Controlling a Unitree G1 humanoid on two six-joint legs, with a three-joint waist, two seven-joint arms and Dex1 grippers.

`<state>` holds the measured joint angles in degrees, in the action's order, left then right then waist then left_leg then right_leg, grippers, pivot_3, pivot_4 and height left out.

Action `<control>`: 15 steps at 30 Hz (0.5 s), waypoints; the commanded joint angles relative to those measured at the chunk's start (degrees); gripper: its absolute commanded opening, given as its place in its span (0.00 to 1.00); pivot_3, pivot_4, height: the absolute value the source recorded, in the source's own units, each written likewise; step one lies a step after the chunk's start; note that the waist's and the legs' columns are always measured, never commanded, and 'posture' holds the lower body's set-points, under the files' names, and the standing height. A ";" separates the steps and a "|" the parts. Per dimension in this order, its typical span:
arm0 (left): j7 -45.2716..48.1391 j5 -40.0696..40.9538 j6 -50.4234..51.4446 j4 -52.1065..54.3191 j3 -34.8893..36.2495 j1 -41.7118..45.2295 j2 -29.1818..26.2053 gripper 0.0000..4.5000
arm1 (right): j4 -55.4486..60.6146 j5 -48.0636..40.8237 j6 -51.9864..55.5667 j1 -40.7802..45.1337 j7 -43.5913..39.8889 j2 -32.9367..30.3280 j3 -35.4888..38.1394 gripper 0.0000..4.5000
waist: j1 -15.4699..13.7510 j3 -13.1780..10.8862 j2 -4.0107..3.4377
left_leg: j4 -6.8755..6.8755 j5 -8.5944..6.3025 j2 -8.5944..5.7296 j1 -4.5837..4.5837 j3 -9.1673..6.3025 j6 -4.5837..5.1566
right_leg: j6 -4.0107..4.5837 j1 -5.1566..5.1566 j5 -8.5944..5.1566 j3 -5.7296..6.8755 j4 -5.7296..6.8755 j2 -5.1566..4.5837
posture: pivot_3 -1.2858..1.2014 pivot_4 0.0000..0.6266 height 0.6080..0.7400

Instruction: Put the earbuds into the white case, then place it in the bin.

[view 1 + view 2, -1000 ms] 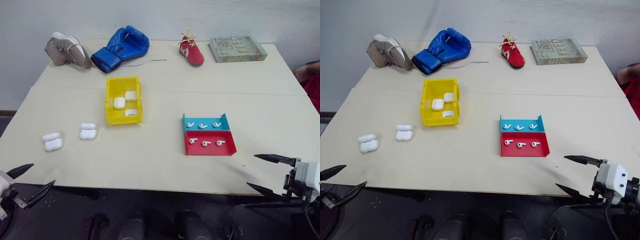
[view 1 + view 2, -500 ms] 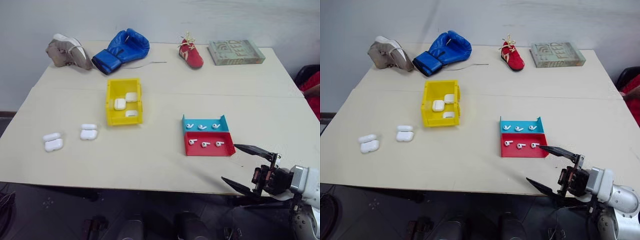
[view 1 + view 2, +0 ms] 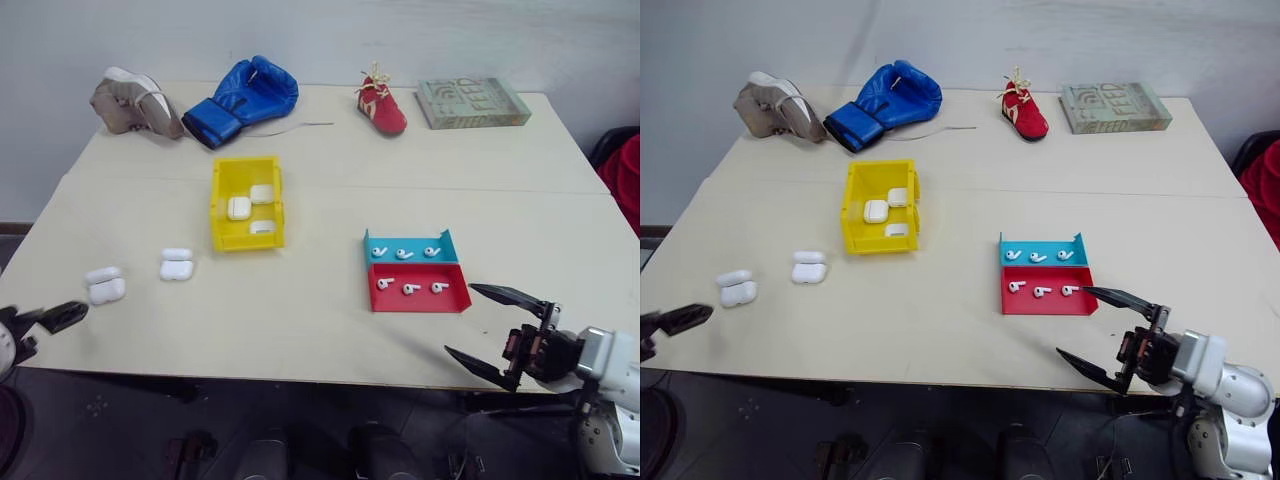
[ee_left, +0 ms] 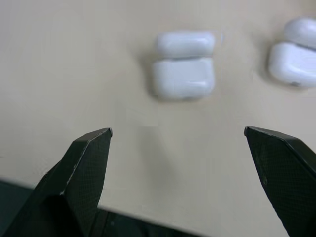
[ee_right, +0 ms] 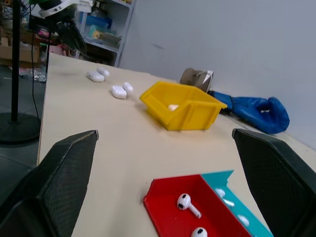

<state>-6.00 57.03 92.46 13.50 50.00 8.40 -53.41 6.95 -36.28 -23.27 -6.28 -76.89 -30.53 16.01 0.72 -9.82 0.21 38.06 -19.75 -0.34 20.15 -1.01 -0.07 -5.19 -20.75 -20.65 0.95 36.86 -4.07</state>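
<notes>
Both grippers are spread wide with nothing held: left gripper (image 4: 177, 136) at lower left near two open cases (image 3: 105, 284), right gripper (image 3: 497, 325) at lower right beside the tray (image 3: 418, 272). Three cases are seen in the yellow bin (image 3: 222, 236), six earbuds (image 3: 411, 288) in the tray.

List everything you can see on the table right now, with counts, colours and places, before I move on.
white cases on the table: 2, white, lids open, left part of the table near the front
white cases in the bin: 3, white
bin: 1, yellow, left of centre
tray: 1, red front half, blue back half, right of centre
earbuds: 6, white, three in each half of the tray
boxing glove: 1, blue, back edge
sneaker: 1, beige, back left
small shoe: 1, red, back edge
book: 1, grey-green, back right
left pincer: open, front left edge, facing an open case
right pincer: open, front right, near the tray
</notes>
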 commanded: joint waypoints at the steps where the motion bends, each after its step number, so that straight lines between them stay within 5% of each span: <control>1: -4.73 0.58 0.04 -5.53 -7.25 2.33 -4.09 1.00 | 0.18 0.91 -0.99 0.71 0.87 0.64 -1.01 1.00 | 0.46 -0.02 -0.04 | -0.01 0.01 0.00 0.01 0.01 -0.02 | 0.00 -0.05 0.00 -0.01 0.05 0.00 | 0.52 0.24 1.00; 15: -11.53 -17.30 0.04 -9.37 -12.27 18.73 9.96 1.00 | 2.70 0.56 -1.98 -2.05 2.35 0.01 -0.91 1.00 | 0.71 0.01 0.03 | 0.08 0.07 -0.05 0.20 0.07 -0.13 | -0.01 -0.42 0.01 -0.04 0.52 0.01 | 0.52 0.24 1.00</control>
<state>-16.98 42.13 92.47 3.69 36.38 26.67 -43.52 7.74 -34.47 -23.88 -7.93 -74.60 -29.99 13.85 1.43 -9.81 0.24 38.14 -19.67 -0.39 20.35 -0.94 -0.22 -5.20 -21.21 -20.64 0.91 37.44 -4.06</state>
